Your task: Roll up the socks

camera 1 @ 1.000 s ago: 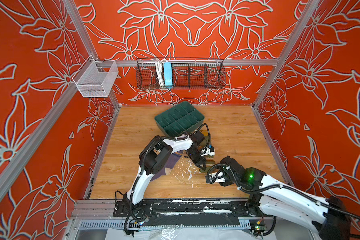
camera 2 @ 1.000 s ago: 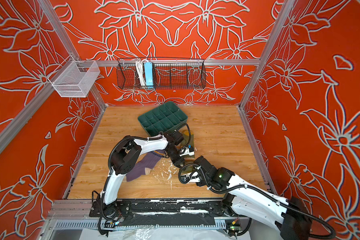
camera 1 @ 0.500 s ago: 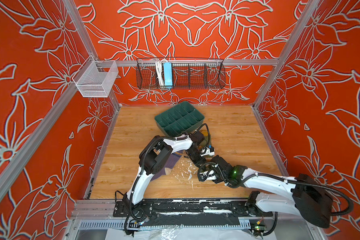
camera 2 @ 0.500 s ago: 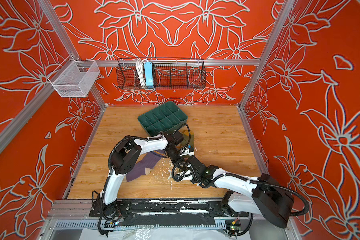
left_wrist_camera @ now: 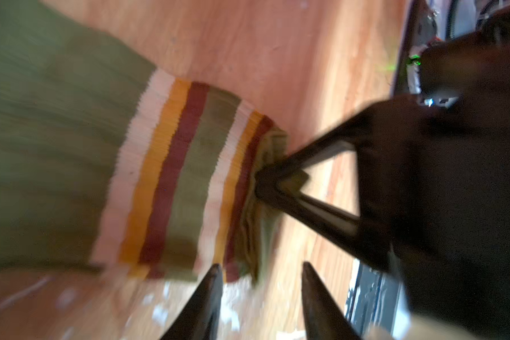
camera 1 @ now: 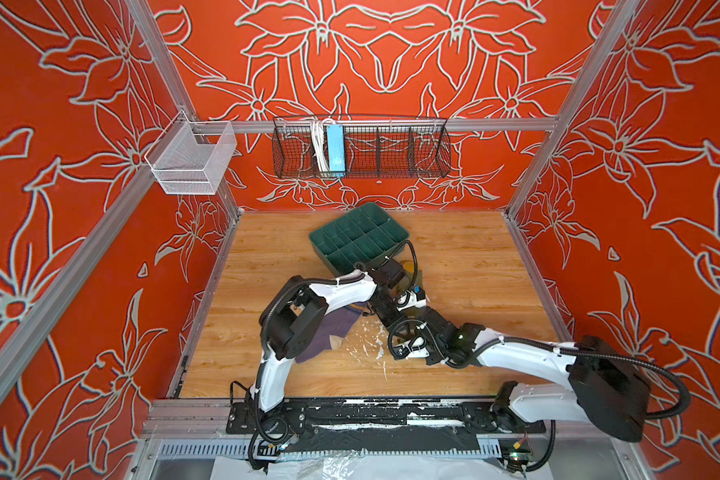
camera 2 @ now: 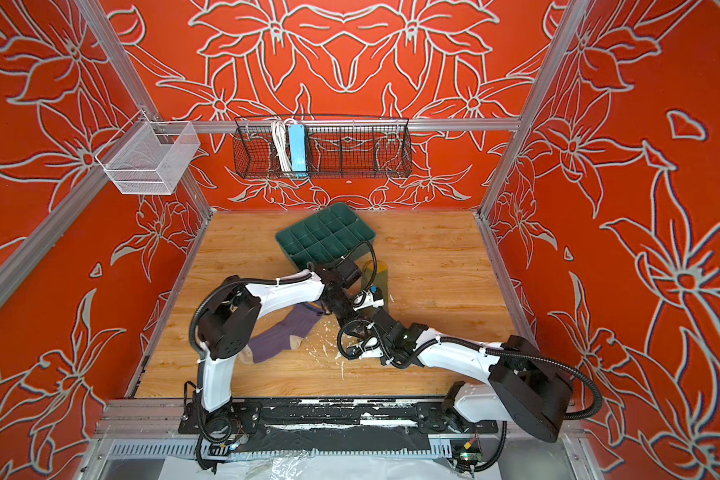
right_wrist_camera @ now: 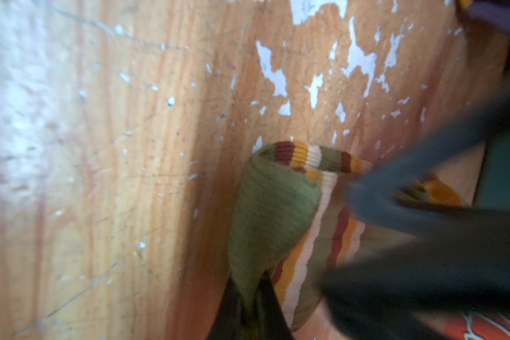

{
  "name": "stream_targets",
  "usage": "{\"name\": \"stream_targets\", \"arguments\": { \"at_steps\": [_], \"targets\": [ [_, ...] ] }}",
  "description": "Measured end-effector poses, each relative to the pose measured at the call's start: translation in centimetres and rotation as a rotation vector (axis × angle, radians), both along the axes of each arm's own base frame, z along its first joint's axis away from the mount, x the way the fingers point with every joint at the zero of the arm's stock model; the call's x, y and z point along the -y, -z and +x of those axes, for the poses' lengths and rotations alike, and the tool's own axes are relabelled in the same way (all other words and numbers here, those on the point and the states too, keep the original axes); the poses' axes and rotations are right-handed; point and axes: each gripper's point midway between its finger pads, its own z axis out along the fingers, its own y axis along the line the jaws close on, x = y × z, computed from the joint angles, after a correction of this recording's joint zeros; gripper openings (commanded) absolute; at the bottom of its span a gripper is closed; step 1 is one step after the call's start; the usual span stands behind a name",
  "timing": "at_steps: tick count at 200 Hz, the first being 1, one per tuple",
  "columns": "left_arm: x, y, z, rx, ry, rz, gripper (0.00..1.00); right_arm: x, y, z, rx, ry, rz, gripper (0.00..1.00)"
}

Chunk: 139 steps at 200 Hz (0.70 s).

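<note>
The olive green sock [left_wrist_camera: 71,153], with cream, yellow and maroon stripes, lies on the wooden table. My right gripper [right_wrist_camera: 252,294] is shut on its green cuff edge, and that pinch also shows in the left wrist view. My left gripper [left_wrist_camera: 261,268] hangs just beside the same cuff, open, with nothing between its fingers. In both top views the two grippers meet at mid-table, and the olive sock [camera 1: 410,272] [camera 2: 377,274] is mostly hidden under them. The purple sock [camera 1: 333,332] [camera 2: 283,332] lies flat to the left, partly under the left arm.
A dark green divided tray [camera 1: 314,240] [camera 2: 280,241] sits tilted just behind the grippers. White scuffed patches [camera 1: 371,345] mark the table near the front. A black wire basket [camera 1: 360,149] and a white mesh basket [camera 1: 192,162] hang on the walls.
My right arm has moved a little closer to the left gripper and shut on the olive sock's cuff. My left gripper has opened.
</note>
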Motion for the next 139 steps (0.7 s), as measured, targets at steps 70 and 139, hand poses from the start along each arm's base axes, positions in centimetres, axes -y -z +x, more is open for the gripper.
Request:
{"name": "stream_targets", "arguments": {
  "at_steps": [70, 139],
  "targets": [
    [-8.6, -16.1, 2.1, 0.829, -0.23, -0.152, 0.7, -0.4, -0.2, -1.4, -0.294, 0.048, 0.003, 0.0],
    [-13.9, -25.0, -4.5, 1.398, -0.056, -0.319, 0.73, -0.8, 0.0, -1.3, -0.545, 0.146, 0.03, 0.0]
  ]
}}
